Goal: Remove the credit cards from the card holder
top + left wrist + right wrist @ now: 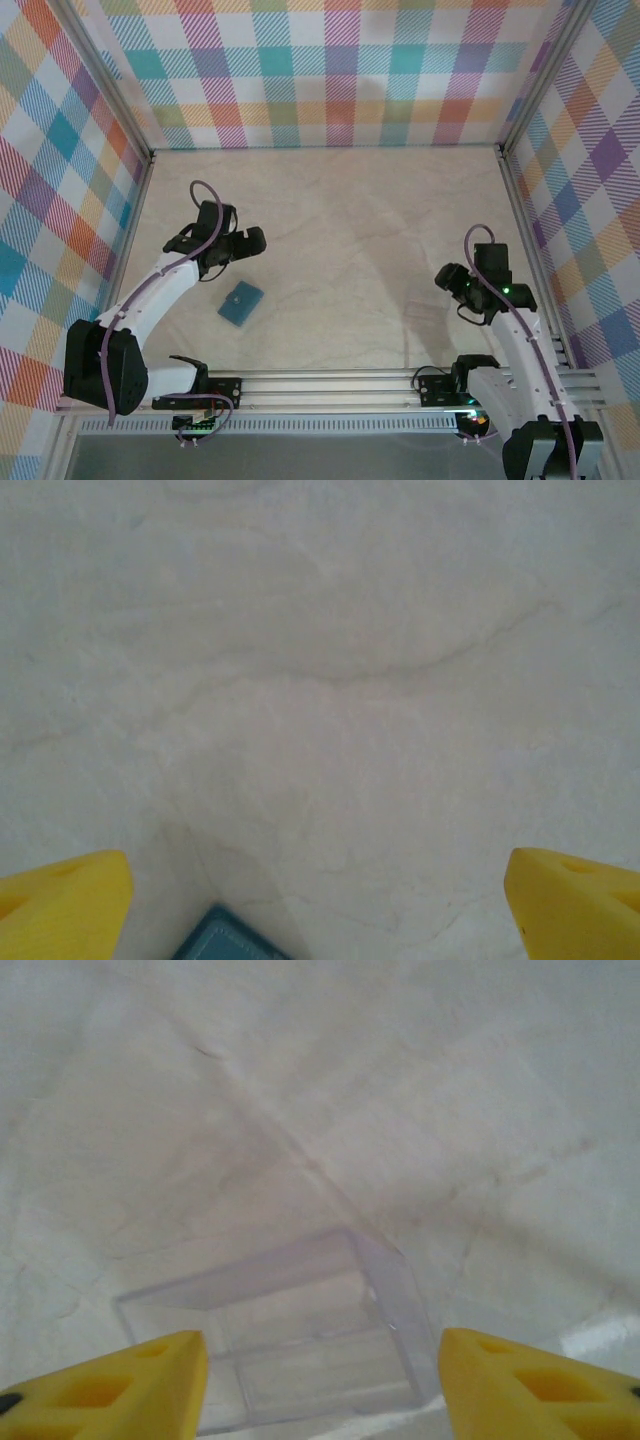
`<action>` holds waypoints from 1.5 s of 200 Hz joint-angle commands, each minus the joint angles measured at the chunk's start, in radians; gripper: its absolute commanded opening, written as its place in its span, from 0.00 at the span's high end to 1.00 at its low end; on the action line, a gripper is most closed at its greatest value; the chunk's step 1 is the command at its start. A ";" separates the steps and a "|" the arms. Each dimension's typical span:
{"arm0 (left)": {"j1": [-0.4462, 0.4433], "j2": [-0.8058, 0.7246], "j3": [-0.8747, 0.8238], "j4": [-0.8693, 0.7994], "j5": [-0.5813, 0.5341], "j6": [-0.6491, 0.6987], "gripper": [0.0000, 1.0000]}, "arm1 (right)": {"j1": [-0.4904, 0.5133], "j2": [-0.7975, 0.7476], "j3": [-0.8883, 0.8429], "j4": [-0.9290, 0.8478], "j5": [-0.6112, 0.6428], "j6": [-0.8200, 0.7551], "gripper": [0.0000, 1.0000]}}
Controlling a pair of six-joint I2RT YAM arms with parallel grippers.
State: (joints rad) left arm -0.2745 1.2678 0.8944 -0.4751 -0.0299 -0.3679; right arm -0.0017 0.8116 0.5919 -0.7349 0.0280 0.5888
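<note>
My left pincer (318,885) is spread wide: in its wrist view the two blocky yellow fingers (65,905) sit at opposite edges with bare tabletop between them. From above, that pincer (252,240) is at the end of a white arm that rises from its base at the near left, bends at the elbow and reaches forward toward the middle of the tabletop (340,200). A thin purple cable loops over the wrist.

The small, flat teal-blue card holder (240,303) lies folded on the tabletop just near-side of the left pincer, apart from it and turned at an angle. A corner of it (225,940), with a stitched edge, shows low in the left wrist view.

My right pincer (322,1365) has its yellow fingers apart, and a transparent plastic box (290,1300) with thin, glassy walls lies below and between them. I cannot tell whether the fingers touch it. From above, the right pincer (447,278) points left on an arm folded close to its base at the near right.

The tabletop is pale cream, smooth and marbled with soft veins. Pastel plaid walls (300,60) enclose it, and a ribbed aluminium rail (330,385) runs along the near edge.
</note>
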 commanded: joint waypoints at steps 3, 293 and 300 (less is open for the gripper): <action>-0.005 -0.019 -0.009 -0.068 0.048 -0.030 0.04 | -0.007 -0.006 -0.043 -0.024 0.028 0.086 0.41; -0.028 0.028 0.080 -0.152 0.074 -0.065 0.02 | -0.007 0.186 0.041 0.093 0.019 -0.086 0.63; -0.028 0.028 0.081 -0.152 0.073 -0.066 0.03 | -0.007 0.198 0.046 0.102 0.011 -0.091 0.63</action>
State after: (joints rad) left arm -0.2893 1.2968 0.9417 -0.6010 0.0372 -0.4187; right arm -0.0017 0.9775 0.5964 -0.6540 0.0418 0.5335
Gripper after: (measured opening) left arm 0.975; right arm 0.372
